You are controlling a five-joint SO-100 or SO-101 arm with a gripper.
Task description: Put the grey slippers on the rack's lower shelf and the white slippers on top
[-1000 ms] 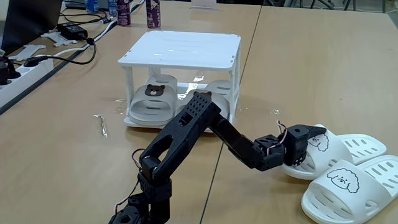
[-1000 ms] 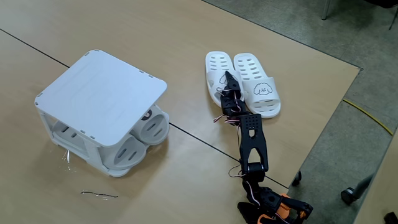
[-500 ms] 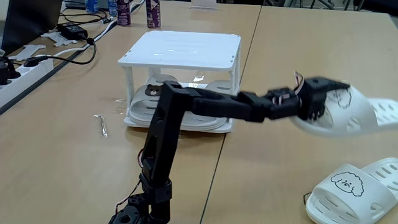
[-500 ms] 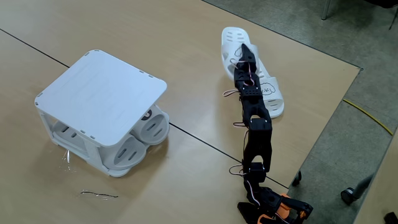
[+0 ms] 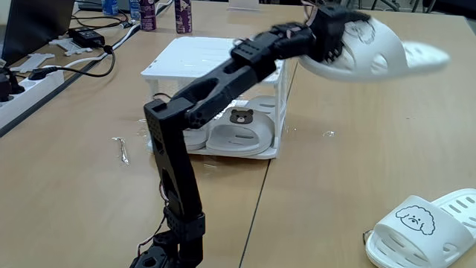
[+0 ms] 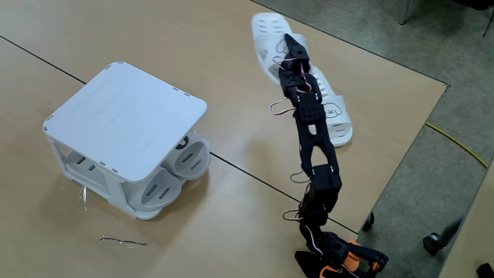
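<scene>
A slim matte-black arm (image 5: 223,82) with perforated links and thin loose wires.

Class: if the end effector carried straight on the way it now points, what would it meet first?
Probably nothing: the end effector, gripping a white slipper in the air, points past the rack over open table; depth is unclear.

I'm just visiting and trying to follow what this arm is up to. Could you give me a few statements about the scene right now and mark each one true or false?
1. The gripper holds a white slipper up in the air. True.
2. The other white slipper lies on the table. True.
3. The grey slippers sit on the rack's top board. False: they sit on the lower shelf.
4. The top of the rack already carries a slipper. False: it is bare.
</scene>
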